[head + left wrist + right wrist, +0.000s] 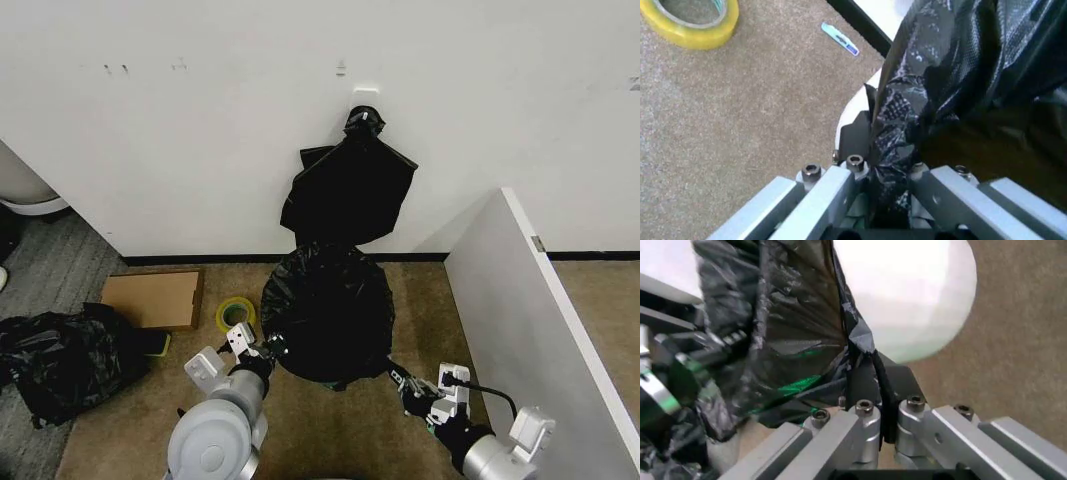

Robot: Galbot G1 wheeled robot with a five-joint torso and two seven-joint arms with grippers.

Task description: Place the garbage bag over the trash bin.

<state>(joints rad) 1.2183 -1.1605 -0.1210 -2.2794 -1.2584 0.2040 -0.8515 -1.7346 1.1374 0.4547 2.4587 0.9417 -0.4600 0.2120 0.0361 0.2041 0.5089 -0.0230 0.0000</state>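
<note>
left gripper (890, 200) pinching garbage bag (328, 315) hem | right gripper (883, 422) clamping opposite hem | both stretching mouth over white trash bin (920, 295) rim

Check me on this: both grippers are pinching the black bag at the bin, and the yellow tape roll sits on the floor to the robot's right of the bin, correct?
Not quite. The head view shows the tape roll to the robot's left of the bin. The rest holds: left gripper and right gripper each pinch the bag.
</note>
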